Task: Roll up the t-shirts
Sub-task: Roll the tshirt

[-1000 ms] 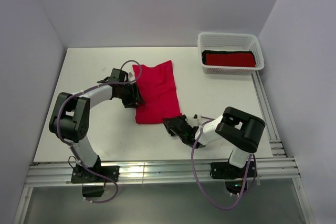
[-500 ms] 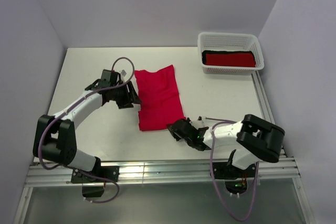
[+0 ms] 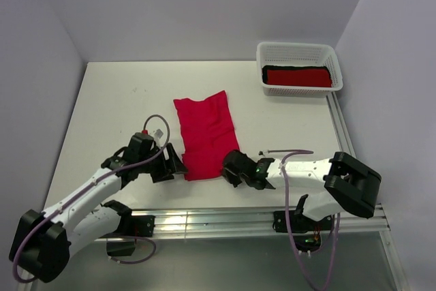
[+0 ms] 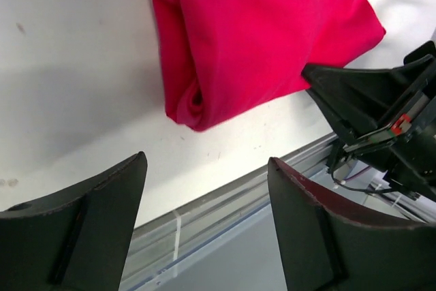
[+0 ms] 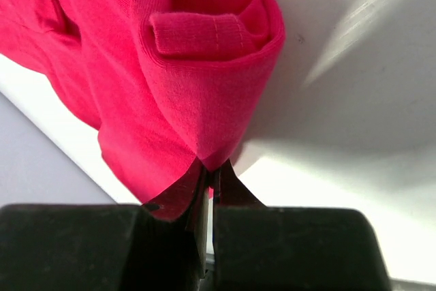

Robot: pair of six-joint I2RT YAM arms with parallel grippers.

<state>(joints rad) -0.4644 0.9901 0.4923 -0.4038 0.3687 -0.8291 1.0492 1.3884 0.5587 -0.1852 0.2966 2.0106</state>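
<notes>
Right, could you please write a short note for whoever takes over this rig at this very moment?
Left gripper: open, empty, beside the near left corner of the t-shirt on the table.
Right gripper: shut on that shirt's near right corner.
The shirt lies mid-table, folded into a long strip. Its near end is slightly curled, not yet rolled.
Another red t-shirt lies bundled in the white lattice basket, on black cloth.
Left to do: probably grip the left corner too, then roll the strip away from the arms.
</notes>
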